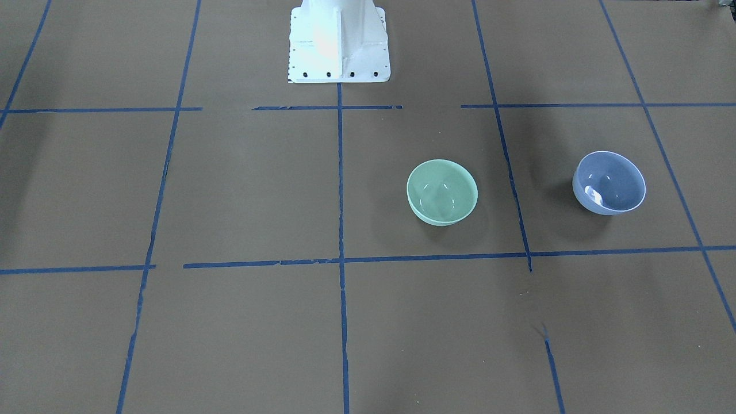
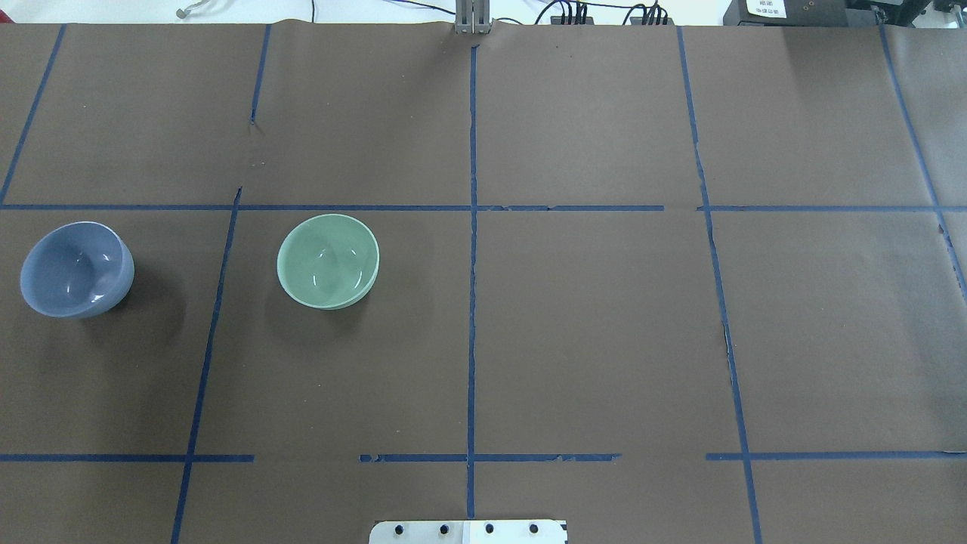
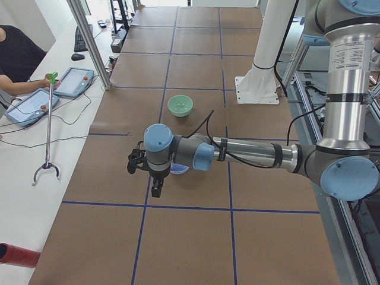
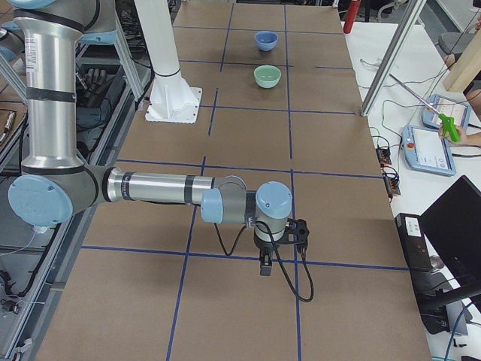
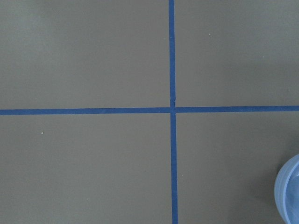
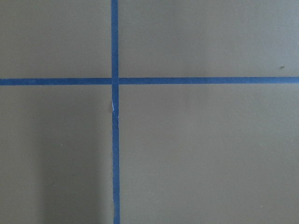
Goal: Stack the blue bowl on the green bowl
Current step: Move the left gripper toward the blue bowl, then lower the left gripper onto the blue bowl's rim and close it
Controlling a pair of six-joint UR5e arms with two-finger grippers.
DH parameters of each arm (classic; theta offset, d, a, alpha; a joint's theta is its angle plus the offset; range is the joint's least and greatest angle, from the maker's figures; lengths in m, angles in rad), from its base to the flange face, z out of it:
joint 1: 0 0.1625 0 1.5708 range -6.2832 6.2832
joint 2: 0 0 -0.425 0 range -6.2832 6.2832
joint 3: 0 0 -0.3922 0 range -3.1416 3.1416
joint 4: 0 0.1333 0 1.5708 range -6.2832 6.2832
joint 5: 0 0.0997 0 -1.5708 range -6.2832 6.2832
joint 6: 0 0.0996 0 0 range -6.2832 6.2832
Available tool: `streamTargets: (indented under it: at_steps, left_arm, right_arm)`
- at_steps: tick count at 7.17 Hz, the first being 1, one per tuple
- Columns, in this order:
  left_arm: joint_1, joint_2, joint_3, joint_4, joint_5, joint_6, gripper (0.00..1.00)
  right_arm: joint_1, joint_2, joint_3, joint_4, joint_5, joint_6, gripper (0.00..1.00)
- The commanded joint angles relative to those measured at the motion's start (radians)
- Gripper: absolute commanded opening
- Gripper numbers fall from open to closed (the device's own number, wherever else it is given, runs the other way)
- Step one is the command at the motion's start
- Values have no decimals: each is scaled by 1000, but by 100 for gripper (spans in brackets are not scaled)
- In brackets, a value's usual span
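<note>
The blue bowl (image 1: 609, 183) stands upright on the brown table on my left side, also in the overhead view (image 2: 75, 268) and at the left wrist view's lower right edge (image 5: 288, 191). The green bowl (image 1: 442, 192) stands upright and apart from it, nearer the table's middle (image 2: 328, 261). Both bowls are empty. My left gripper (image 3: 155, 189) hangs high above the table close to the blue bowl, which the arm partly hides in the exterior left view (image 3: 178, 171). My right gripper (image 4: 264, 267) hangs above the table's other end, far from both bowls. I cannot tell whether either is open or shut.
The white robot base (image 1: 339, 43) stands at the table's middle back edge. Blue tape lines (image 2: 472, 227) grid the brown table. Operators' tablets (image 3: 74, 81) lie on a side bench, and a hand holds a grabber tool.
</note>
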Motion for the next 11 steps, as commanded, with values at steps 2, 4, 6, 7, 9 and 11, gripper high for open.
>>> streamTargets:
  at_steps: [2,4,6,7,9,11]
  left_arm:
    - [242,78,35,-399,95,-454,100]
    - [333,77,110,-518,135,-539,100]
    - [385,75,117,-528,141,-551,100]
    - [401,69,124,-528,141,-548,100]
    - [425,66,133,-529,143,-550,91]
    - [425,66,126,-529,141,-544,29]
  right_arm:
    - [0,0,0,1,0,0,100]
    - [0,0,0,0,0,0,100]
    - [0,0,0,1,0,0,100]
    - [0,0,0,0,0,0,100]
    - [0,0,0,1,1,0,100]
    - [0,0,0,1,1,0,100]
